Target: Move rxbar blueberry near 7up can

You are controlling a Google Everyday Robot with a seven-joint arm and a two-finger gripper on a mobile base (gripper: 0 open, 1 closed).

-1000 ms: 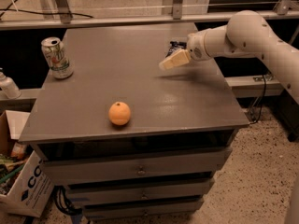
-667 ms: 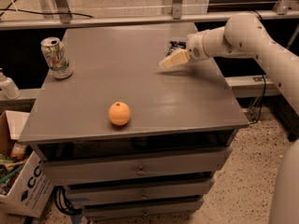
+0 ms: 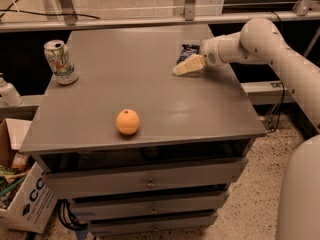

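The rxbar blueberry is a dark navy wrapper lying on the grey table at the far right, partly hidden behind my gripper. My gripper reaches in from the right on a white arm and sits just in front of the bar, low over the tabletop. The 7up can stands upright at the far left of the table, well away from the bar and the gripper.
A round orange fruit lies near the table's front edge, left of centre. A white plastic bottle stands off the table's left side. A cardboard box sits on the floor at lower left. Drawers are below the tabletop.
The arm and gripper have stayed close to the same spot beside the bar. The can and the orange have not moved.
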